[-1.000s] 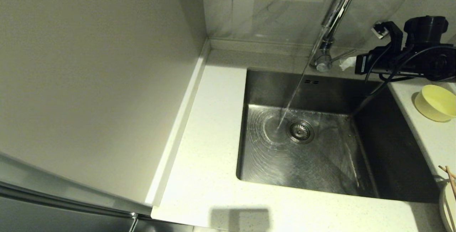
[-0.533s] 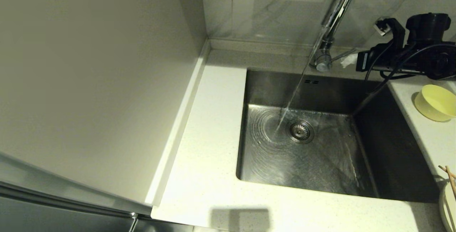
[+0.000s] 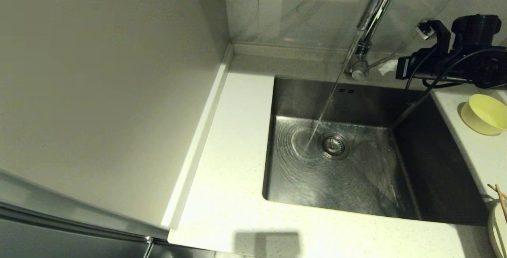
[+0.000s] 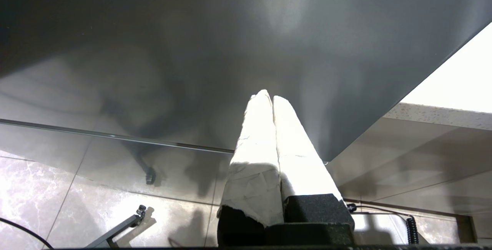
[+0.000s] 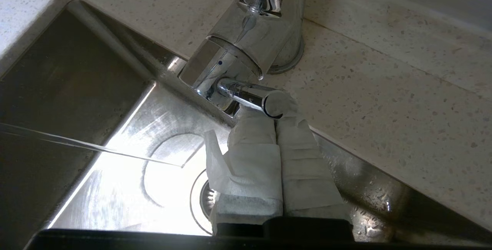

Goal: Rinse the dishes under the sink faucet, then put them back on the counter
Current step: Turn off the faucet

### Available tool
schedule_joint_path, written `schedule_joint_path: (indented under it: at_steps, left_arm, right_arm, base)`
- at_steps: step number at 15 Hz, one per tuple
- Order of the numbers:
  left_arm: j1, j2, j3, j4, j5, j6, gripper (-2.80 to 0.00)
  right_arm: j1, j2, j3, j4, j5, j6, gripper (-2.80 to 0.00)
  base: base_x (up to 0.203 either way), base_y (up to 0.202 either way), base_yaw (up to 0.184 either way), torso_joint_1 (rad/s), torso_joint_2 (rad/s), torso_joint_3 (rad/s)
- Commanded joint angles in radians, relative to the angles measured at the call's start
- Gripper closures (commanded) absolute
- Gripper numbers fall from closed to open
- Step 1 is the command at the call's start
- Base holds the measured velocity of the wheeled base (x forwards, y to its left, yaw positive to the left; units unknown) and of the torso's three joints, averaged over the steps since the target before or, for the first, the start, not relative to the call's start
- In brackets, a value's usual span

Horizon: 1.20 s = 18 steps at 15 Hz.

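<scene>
Plate (image 3: 498, 230) and chopsticks (image 3: 500, 198) sit nearest me on the counter (image 3: 237, 139), both cut off at the right edge. The sink basin (image 3: 336, 171) lies open, water streaming beside the strainer (image 3: 334, 146). Further back, the yellow bowl (image 3: 485, 114). My right gripper (image 5: 275, 117), fingers pressed together and empty, touches the faucet (image 3: 370, 24) lever's tip. My left gripper (image 4: 268, 97) hangs clenched past the counter's edge.

No text, label, brand, number or sign can be read on anything here.
</scene>
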Motion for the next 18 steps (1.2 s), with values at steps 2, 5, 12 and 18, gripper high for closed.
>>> schedule_joint_path:
  at_steps: [2, 5, 12, 18]
  left_arm:
    - [0.0, -0.002, 0.0, 0.0, 0.0, -0.001, 0.0]
    - [0.0, -0.002, 0.0, 0.0, 0.0, -0.001, 0.0]
    - [0.0, -0.002, 0.0, 0.0, 0.0, -0.001, 0.0]
    - [0.0, -0.002, 0.0, 0.0, 0.0, -0.001, 0.0]
  right_arm:
    - [-0.004, -0.003, 0.009, 0.0, 0.009, -0.003, 0.0]
    - [-0.023, -0.016, 0.036, 0.0, 0.064, -0.016, 0.0]
    - [-0.036, -0.021, 0.041, 0.002, 0.141, -0.052, 0.0]
    - [-0.03, -0.002, 0.002, 0.002, 0.139, -0.043, 0.0]
  base:
    - [0.0, 0.0, 0.0, 0.0, 0.0, 0.0]
    - [0.0, 0.0, 0.0, 0.0, 0.0, 0.0]
    - [0.0, 0.0, 0.0, 0.0, 0.0, 0.0]
    - [0.0, 0.0, 0.0, 0.0, 0.0, 0.0]
